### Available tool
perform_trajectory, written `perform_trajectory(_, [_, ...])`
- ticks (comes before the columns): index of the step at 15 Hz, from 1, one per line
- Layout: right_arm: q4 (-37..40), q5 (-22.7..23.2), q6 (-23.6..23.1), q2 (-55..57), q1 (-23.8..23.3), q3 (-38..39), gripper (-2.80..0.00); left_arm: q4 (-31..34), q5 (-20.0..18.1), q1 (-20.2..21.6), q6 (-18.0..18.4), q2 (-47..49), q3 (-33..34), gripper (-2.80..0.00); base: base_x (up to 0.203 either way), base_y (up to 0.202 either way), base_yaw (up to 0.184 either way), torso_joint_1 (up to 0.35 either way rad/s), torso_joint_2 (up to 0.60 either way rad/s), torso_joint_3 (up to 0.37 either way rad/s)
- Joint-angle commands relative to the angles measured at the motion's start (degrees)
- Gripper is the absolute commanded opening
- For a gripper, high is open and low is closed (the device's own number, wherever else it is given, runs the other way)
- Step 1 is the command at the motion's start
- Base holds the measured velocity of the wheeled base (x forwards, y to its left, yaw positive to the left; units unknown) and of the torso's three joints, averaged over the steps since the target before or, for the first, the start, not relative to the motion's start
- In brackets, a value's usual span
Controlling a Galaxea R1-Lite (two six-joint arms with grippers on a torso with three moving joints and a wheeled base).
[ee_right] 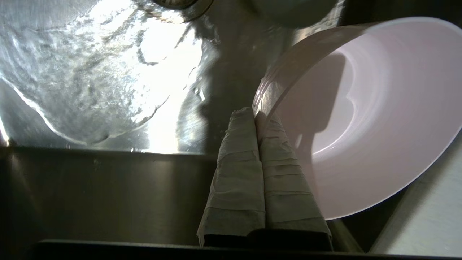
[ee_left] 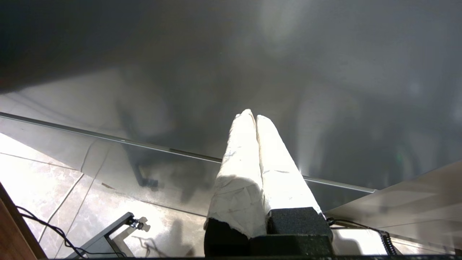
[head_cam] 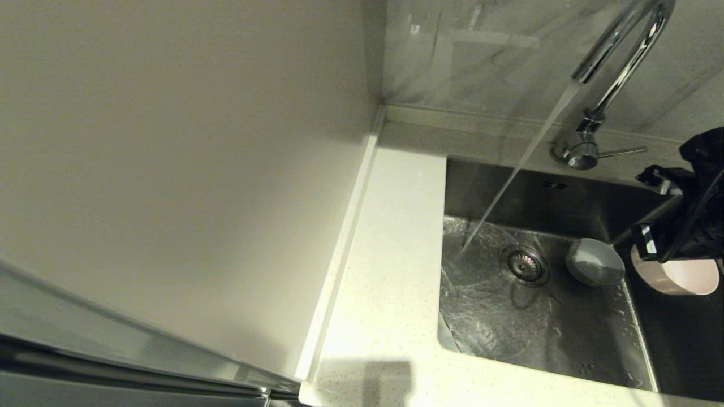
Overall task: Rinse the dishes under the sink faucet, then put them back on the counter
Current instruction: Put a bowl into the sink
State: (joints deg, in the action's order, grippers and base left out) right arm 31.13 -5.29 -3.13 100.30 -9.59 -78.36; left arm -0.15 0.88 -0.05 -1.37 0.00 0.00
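Observation:
Water (head_cam: 520, 164) runs from the chrome faucet (head_cam: 616, 62) onto the floor of the steel sink (head_cam: 543, 333), left of the drain strainer (head_cam: 525, 264). A grey-blue bowl (head_cam: 595, 262) rests tilted on the sink floor, right of the strainer. My right gripper (ee_right: 255, 115) is shut on the rim of the pink bowl (ee_right: 364, 119), holding it on edge above the sink's right side (head_cam: 679, 277). The white bowl is out of view. My left gripper (ee_left: 252, 115) is shut and empty, hanging low beside a dark cabinet front, outside the head view.
The cream counter (head_cam: 384, 254) runs along the sink's left and front. A beige wall panel (head_cam: 169, 169) rises left of it and a marble backsplash (head_cam: 481, 56) stands behind. The faucet's side lever (head_cam: 622, 151) points right, near my right arm (head_cam: 693, 209).

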Motion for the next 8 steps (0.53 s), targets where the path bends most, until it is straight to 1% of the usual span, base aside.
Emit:
perform_trajectory(1, [-0.1, -0.2, 0.0, 4.5, 2.4, 0.3, -2.80, 0.0, 0.0, 0.0, 0.0, -0.2, 0.0, -2.80, 0.000, 0.000, 0.000, 0.000, 0.00, 0.000])
perform_trajectory(4, [-4.3, -2.1, 0.0, 9.1, 5.3, 1.4, -2.80, 0.0, 0.0, 0.0, 0.0, -0.2, 0.0, -2.80, 0.000, 0.000, 0.000, 0.000, 0.00, 0.000])
perform_trajectory(6, [-9.1, -5.1, 0.0, 12.1, 6.9, 2.0, -2.80, 0.0, 0.0, 0.0, 0.0, -0.2, 0.0, -2.80, 0.000, 0.000, 0.000, 0.000, 0.00, 0.000])
perform_trajectory(8, [-11.1, -6.0, 0.3, 14.6, 7.6, 2.2, -2.80, 0.0, 0.0, 0.0, 0.0, -0.2, 0.0, -2.80, 0.000, 0.000, 0.000, 0.000, 0.00, 0.000])
